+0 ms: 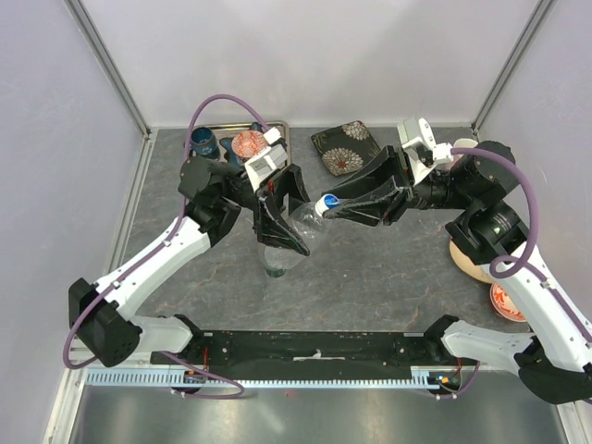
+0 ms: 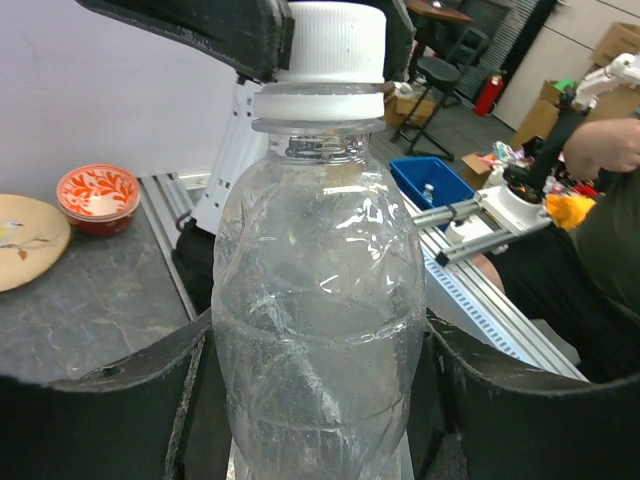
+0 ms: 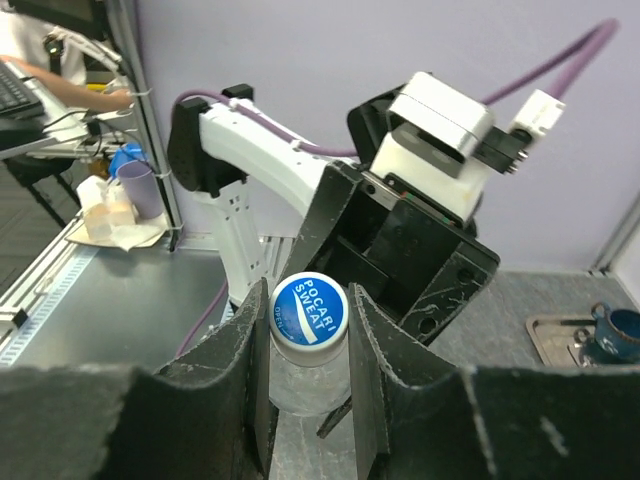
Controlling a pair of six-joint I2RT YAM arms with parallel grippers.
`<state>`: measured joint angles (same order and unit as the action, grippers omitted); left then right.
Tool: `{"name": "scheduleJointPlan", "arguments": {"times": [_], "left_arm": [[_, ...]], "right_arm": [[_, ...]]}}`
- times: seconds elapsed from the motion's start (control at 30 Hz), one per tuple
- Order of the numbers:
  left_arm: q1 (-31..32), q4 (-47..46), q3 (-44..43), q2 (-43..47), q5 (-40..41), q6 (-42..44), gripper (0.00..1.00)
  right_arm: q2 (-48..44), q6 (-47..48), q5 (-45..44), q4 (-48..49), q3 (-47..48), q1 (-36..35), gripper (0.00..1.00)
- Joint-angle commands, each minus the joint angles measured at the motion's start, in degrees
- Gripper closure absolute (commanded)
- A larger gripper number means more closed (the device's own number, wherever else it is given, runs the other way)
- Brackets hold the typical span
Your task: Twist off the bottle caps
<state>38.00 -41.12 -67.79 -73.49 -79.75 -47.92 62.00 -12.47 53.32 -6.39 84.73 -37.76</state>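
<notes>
A clear plastic bottle (image 1: 294, 236) is held off the table, tilted, with its cap toward the right arm. My left gripper (image 1: 289, 229) is shut on the bottle's body; in the left wrist view the bottle (image 2: 320, 300) fills the gap between the black fingers (image 2: 90, 420). The cap (image 1: 328, 202) is white with a blue top, seen in the left wrist view (image 2: 330, 45) and the right wrist view (image 3: 308, 308). My right gripper (image 1: 337, 205) is shut on the cap, its fingers (image 3: 240, 370) pressing on both sides.
A metal tray (image 1: 277, 128) at the back left holds a blue cup (image 1: 204, 143) and a red patterned bowl (image 1: 248, 143). A dark patterned plate (image 1: 343, 148) lies at the back. A beige plate (image 1: 467, 264) and another red bowl (image 1: 507, 301) lie at the right.
</notes>
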Motion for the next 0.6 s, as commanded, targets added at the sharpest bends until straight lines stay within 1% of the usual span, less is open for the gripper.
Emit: {"name": "scheduleJointPlan", "arguments": {"times": [0.0,0.1,0.2,0.27,0.37,0.4,0.43,0.47,0.5,0.53,0.57], "left_arm": [[0.1,-17.9,-1.0,-1.0,0.6,-14.6,0.6],[0.1,-22.3,-0.9,-2.3,0.0,-18.3,0.6],[0.1,-23.1,-0.8,-2.7,-0.5,-19.2,0.6],[0.1,-22.9,-0.8,-2.8,-0.8,-18.9,0.6],[0.1,-20.3,-0.9,-2.7,-1.3,-16.8,0.6],[0.1,-19.1,-0.9,-2.6,-1.3,-15.6,0.59],[0.1,-14.4,-0.9,-2.4,-1.4,-12.2,0.59],[0.0,-11.0,-1.1,-1.7,-0.8,-9.7,0.59],[-0.1,-7.4,-1.2,-1.1,-0.2,-6.7,0.59],[-0.1,-2.3,-1.5,-0.4,0.4,0.7,0.59],[0.0,7.1,-2.3,0.9,1.8,4.7,0.59]], "right_arm": [[2.3,1.5,12.6,-0.8,-3.5,-1.0,1.0],[3.4,1.5,14.9,0.3,-4.0,-1.0,1.0],[3.9,1.2,15.9,1.4,-4.7,-1.0,1.0],[4.1,0.7,16.4,2.1,-5.2,-1.0,0.97],[3.7,-0.3,14.0,2.3,-5.3,-1.0,0.84],[3.4,-0.8,12.5,2.4,-5.1,-0.9,0.75],[2.9,-1.2,8.2,2.4,-5.1,-0.9,0.72],[2.5,-2.8,6.5,2.6,-5.1,-0.8,0.69],[2.4,-3.4,5.1,2.6,-4.9,-0.7,0.59],[2.1,-4.0,4.2,2.5,-4.4,-0.7,0.55],[1.9,-4.6,1.9,2.5,-4.2,-0.7,0.51]]}}
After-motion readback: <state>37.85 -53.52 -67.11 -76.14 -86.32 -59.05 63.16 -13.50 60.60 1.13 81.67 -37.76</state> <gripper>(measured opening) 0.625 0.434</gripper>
